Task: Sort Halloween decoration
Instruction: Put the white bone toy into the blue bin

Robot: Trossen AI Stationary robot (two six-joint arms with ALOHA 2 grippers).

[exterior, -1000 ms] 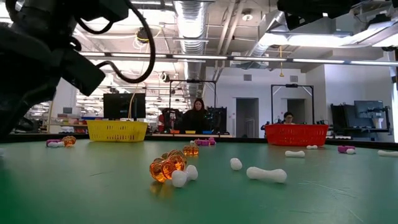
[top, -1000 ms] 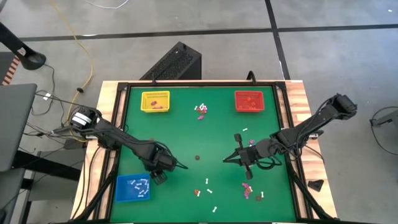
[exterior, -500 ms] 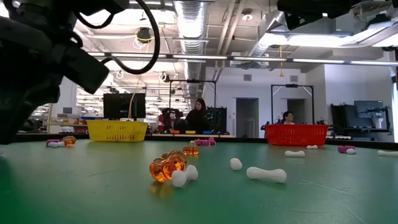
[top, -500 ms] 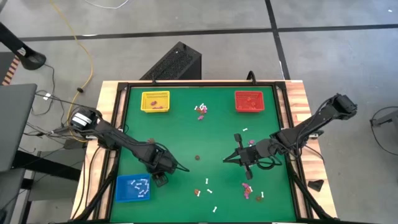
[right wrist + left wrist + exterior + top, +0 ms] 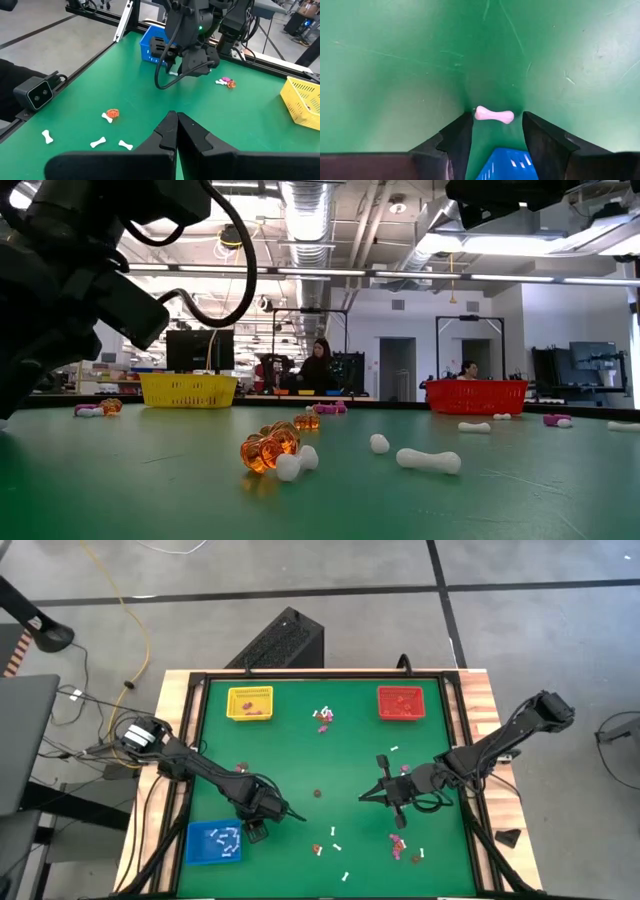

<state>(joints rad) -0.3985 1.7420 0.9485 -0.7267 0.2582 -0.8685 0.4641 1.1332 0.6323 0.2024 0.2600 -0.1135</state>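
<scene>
The Halloween decoration being picked up is a white bone (image 5: 494, 115), lying crosswise on the table between the spread fingers of the left tool (image 5: 495, 131), which hangs near the blue tray (image 5: 213, 842) at the tabletop's (image 5: 290, 755) front-left corner; the fingers are still open around the bone, so it is not yet gripped. Judging by the trays, sorting is well under way: the blue tray already holds several white bones, the yellow tray (image 5: 250, 703) some purple pieces and the red tray (image 5: 402, 702) some orange-red ones. Plenty is left loose: a white-and-purple cluster (image 5: 323, 718) between the two far trays, an orange pumpkin with white bones (image 5: 270, 450) close to the low camera, scattered bones and purple bits (image 5: 400, 843) toward the front right. The right tool (image 5: 176, 131) waits over the right half, fingers pressed together with nothing between them.
</scene>
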